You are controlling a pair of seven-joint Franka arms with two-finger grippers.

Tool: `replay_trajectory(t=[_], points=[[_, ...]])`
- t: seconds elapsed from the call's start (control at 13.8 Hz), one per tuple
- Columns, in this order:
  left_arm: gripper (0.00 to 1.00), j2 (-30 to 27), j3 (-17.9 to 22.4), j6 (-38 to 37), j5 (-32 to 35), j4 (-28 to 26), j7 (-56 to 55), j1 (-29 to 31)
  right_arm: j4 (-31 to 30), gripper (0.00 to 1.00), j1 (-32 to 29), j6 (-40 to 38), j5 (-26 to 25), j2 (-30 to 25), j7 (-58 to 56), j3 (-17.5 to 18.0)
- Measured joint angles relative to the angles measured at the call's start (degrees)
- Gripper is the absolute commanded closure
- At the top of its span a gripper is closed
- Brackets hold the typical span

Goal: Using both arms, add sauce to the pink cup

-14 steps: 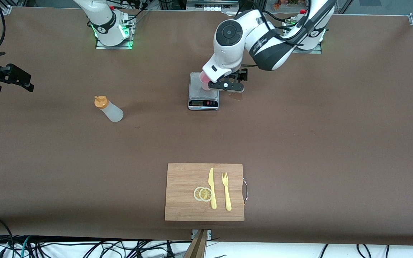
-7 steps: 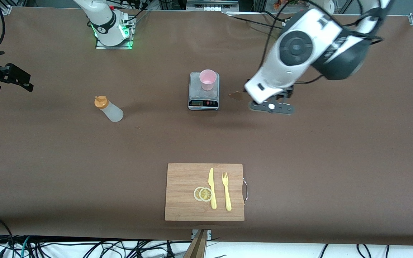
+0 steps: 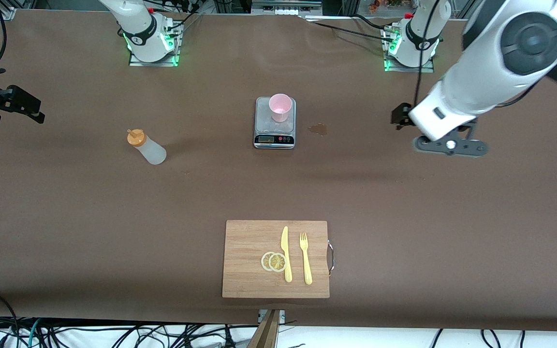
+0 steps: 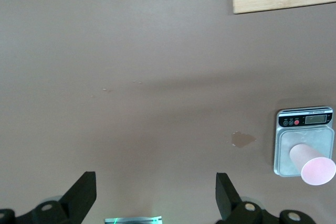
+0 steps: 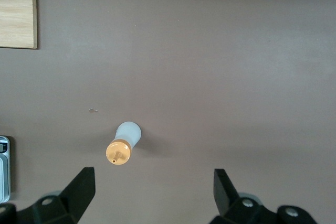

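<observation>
The pink cup [image 3: 280, 107] stands upright on a grey kitchen scale [image 3: 274, 130], and it also shows in the left wrist view [image 4: 313, 165]. The sauce bottle [image 3: 146, 147], whitish with an orange cap, stands on the table toward the right arm's end. My left gripper [image 3: 445, 145] hangs over bare table toward the left arm's end, well away from the cup. It is open and empty in its wrist view [image 4: 155, 182]. My right gripper [image 5: 152, 182] is open and empty, high over the table, with the bottle [image 5: 125, 142] below and just off its fingers.
A wooden cutting board [image 3: 249, 241] lies near the front camera and carries a yellow knife [image 3: 285, 253], a yellow fork [image 3: 305, 258] and two lemon slices [image 3: 273, 261]. A small brownish stain [image 3: 318, 128] lies beside the scale.
My left arm has drawn away from the cup on the scale, risen and swung toward its own end of the table. The cup stays on the scale. The right arm has not moved.
</observation>
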Motion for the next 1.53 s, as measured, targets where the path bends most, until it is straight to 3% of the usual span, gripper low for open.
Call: replay_trajectory(t=[0.22,0.29,0.44,0.58,0.73,1.53], points=[[0.00,-6.4,19.6,1.0,-7.1,-4.1,8.1,-9.0,0.0,0.00,0.0,0.0,0.0,0.0,0.0,0.0],[0.00,-8.0,23.8,2.9,-8.1,-6.4,11.8,-10.7,0.0,0.00,0.0,0.0,0.0,0.0,0.0,0.0],[0.00,-11.4,28.1,9.5,-8.3,-12.5,15.8,-11.7,0.0,0.00,0.0,0.0,0.0,0.0,0.0,0.0],[0.00,-15.5,30.7,15.4,-8.3,-19.3,17.6,-13.1,0.0,0.00,0.0,0.0,0.0,0.0,0.0,0.0],[0.00,-18.7,31.6,16.1,-8.3,-23.0,17.8,-13.6,0.1,0.00,0.0,0.0,0.0,0.0,0.0,-0.1],[0.00,-19.9,31.9,14.0,-8.3,-22.5,18.1,-13.8,0.1,0.00,0.0,0.0,0.7,0.0,0.0,-0.4]])
